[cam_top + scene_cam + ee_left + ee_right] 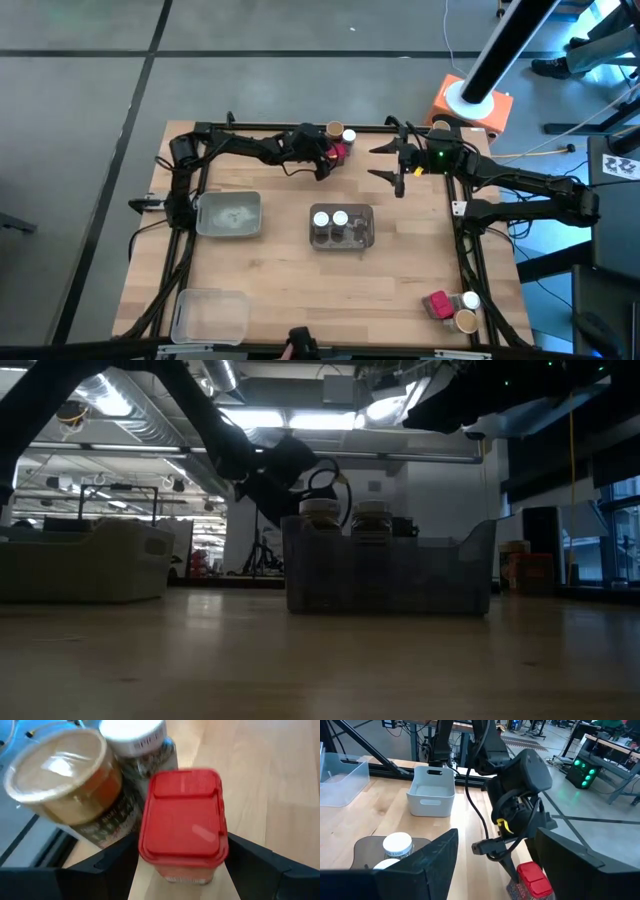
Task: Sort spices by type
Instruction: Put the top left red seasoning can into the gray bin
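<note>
Left gripper (pixel 335 153) at the table's far edge, fingers spread; right gripper (pixel 385 161) nearby, fingers apart.

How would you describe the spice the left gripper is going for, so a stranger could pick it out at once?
Find the table's far edge, where the left gripper reaches a cluster of three spices. It is the red boxy packet between the fingers. Its neighbours are round jars: one tan-lidded, one white-lidded.

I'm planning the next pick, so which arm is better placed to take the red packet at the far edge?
Left. The left gripper already has its jaws on either side of the red packet. The right gripper hovers open beside it, farther off.
</note>
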Available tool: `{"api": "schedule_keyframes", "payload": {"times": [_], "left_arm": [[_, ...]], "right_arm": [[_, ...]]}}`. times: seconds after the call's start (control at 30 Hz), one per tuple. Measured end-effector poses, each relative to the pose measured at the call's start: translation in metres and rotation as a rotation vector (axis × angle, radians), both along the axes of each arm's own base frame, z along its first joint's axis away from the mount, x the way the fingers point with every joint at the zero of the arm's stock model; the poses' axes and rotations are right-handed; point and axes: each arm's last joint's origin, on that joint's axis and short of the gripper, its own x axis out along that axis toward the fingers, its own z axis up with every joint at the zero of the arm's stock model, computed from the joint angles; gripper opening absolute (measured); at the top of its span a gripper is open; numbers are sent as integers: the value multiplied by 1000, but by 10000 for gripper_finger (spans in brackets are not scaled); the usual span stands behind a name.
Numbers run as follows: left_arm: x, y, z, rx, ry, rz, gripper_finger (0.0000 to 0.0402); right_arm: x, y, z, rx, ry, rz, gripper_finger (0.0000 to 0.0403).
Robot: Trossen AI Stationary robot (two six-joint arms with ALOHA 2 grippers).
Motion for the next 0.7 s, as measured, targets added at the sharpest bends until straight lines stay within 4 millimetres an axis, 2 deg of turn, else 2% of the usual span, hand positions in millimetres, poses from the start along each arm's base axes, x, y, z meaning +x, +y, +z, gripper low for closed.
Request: {"api": "schedule_keyframes", "payload": {"times": [0.3,0.53,0.7], "left_arm": [[0,0,0,18,12,-15,264],[1,-1,1,9,-1,-62,201],[1,-1,1,13,1,-67,198]], "right_arm": [[0,0,0,0,0,0,264],[0,0,0,0,0,0,264],[0,0,0,0,1,0,264]]}}
